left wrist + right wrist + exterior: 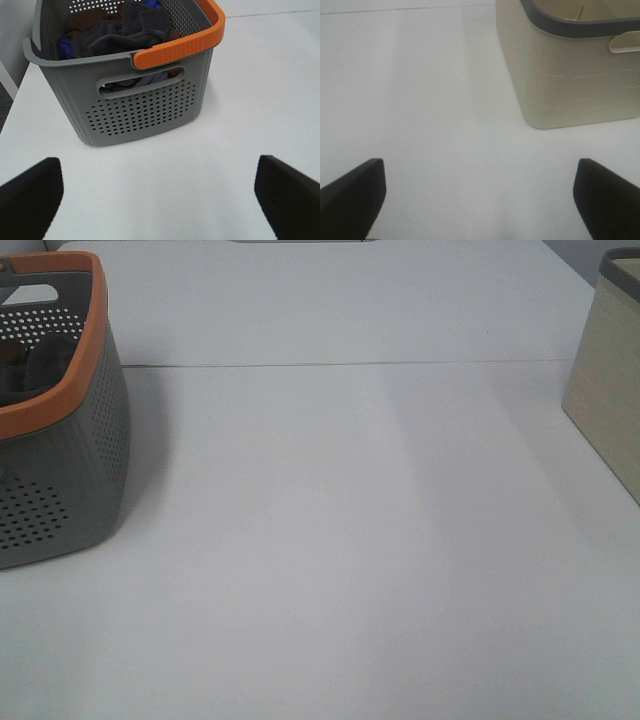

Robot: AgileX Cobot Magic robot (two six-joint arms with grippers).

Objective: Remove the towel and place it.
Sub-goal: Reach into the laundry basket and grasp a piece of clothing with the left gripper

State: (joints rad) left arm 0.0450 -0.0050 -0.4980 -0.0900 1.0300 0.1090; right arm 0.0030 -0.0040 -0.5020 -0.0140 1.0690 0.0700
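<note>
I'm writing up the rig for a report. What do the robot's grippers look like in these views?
Only finger ends show. The left gripper and right gripper each have two plain matte black fingers, broad and blunt-edged. No cables, markings or arm links are visible.

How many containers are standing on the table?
2. The grey basket with an orange rim stands at the left of the table; the beige bin stands at the right. More may lie outside the views.
</note>
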